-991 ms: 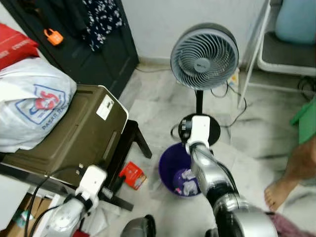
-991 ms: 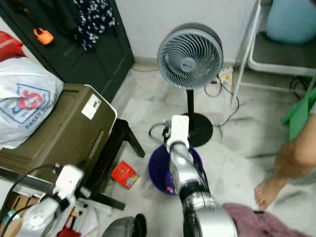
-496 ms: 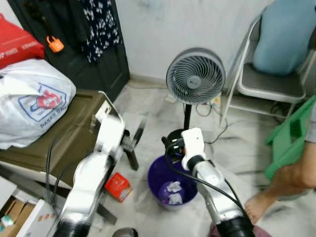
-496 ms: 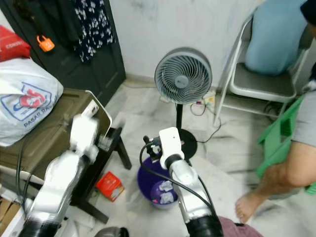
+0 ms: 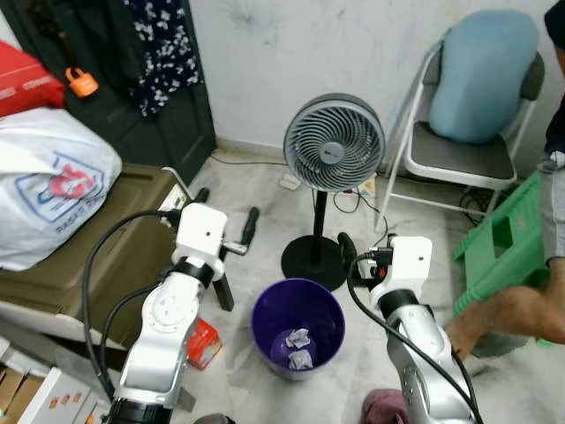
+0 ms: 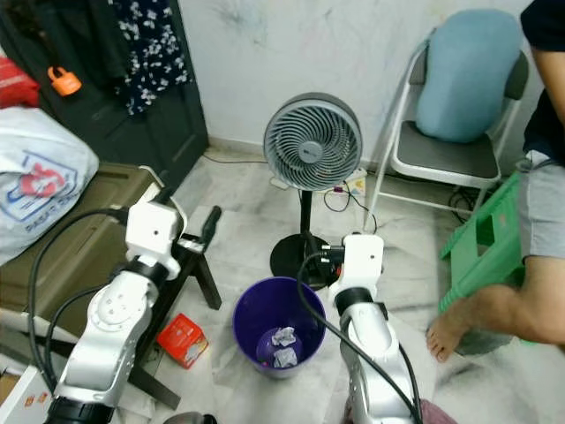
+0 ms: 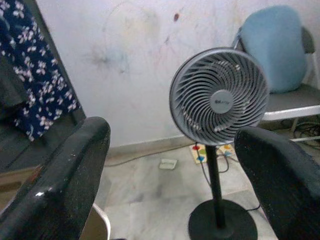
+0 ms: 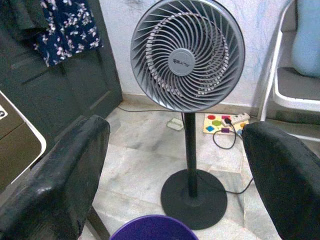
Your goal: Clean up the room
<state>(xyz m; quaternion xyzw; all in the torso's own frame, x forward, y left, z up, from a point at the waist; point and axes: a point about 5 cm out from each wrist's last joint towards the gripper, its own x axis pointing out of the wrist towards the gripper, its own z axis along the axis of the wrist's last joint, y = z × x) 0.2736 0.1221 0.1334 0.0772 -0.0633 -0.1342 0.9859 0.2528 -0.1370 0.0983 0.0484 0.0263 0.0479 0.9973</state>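
Purple plastic formed the waste bin (image 5: 297, 324) that stood on the marble floor (image 6: 256, 221) between the two arms, with two crumpled white paper wads (image 5: 298, 346) lying at its bottom. Just beyond it rose a grey pedestal fan (image 5: 334, 144) on a black round base; a small logo sat on its hub, too small to read. The left gripper (image 5: 222, 228) hovered to the left of the bin above the floor, its jaws apart and holding nothing, as the left wrist view confirmed. The right gripper (image 8: 175, 170) hung just right of the bin, near the fan's base, jaws likewise spread wide and empty.

To the left stood an olive-brown case (image 5: 106, 256) bearing a white label whose print could not be read, and on it rested a white plastic bag (image 5: 48, 190) with a red and blue emblem, the lettering blurred. A red bag (image 5: 26, 81) lay behind it, with white writing cut off by the frame. An orange padlock (image 5: 81, 82) hung on the dark cabinet (image 5: 132, 106). A small red box (image 6: 181, 340) lay on the floor by the case. At far right stood a folding chair (image 5: 459, 159) with a light blue cushion (image 5: 481, 75), a green stool (image 5: 503, 247), and a person's bare leg (image 6: 494, 305).
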